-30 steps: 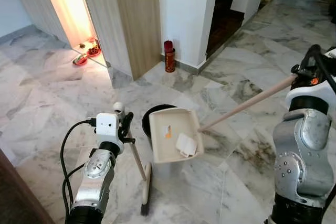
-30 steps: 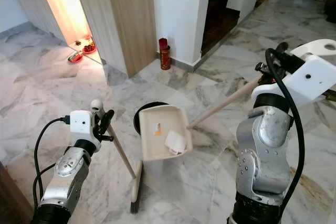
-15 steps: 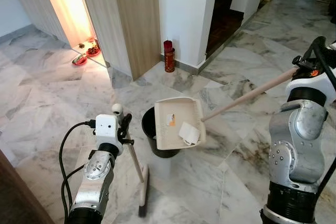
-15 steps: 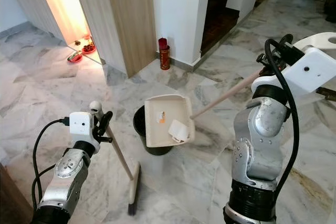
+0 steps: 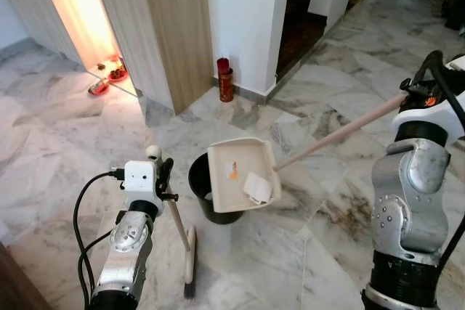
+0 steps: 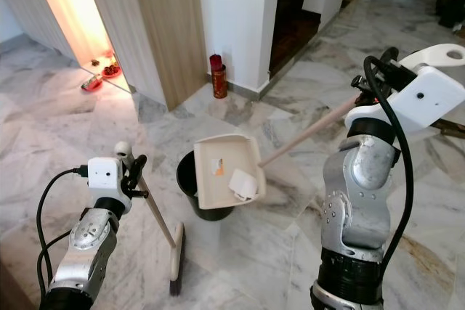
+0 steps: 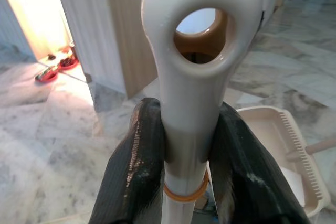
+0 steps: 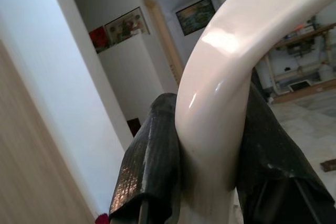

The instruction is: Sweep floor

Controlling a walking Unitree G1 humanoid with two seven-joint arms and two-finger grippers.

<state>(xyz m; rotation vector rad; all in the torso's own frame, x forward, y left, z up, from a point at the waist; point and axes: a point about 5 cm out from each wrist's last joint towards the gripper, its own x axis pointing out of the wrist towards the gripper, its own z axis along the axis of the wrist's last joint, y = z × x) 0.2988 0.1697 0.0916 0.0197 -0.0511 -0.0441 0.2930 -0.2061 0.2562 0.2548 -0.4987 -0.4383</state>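
Your right gripper (image 8: pixel 210 145) was clamped on the white curved end of the dustpan's long wooden handle (image 5: pixel 338 133), both black fingers (image 8: pixel 152 166) pressed against it. The handle ran down and toward your left to the cream dustpan (image 5: pixel 242 174), which was held in the air, tilted, partly over the black bin (image 5: pixel 205 192). The pan overlapped the bin's right side in the head views; whether the two touched could not be told.

Contents of the dustpan:
- one crumpled white scrap of paper (image 5: pixel 256 187), lying against the toothed edge nearest the handle;
- one small orange mark or piece (image 5: pixel 232 174) near the middle of the pan floor.

Contents of the bin: the interior was dark, and a pale patch showed near its bottom; what it was could not be told.

Your left gripper (image 7: pixel 186 156) was pinching the broom (image 5: pixel 179 226) just below its white looped handle top, one finger (image 7: pixel 134 171) on each side of the shaft. The broom stood nearly upright, leaning slightly, with its dark bristle head (image 5: pixel 189 290) resting on the marble floor (image 5: pixel 290 252) just beside the bin, on its left and nearer to you.

A red cylindrical can (image 5: pixel 224 79) stood against the white wall corner, well apart from the bin. Red dishes (image 5: pixel 105 78) lay on the floor inside the lit wooden alcove.
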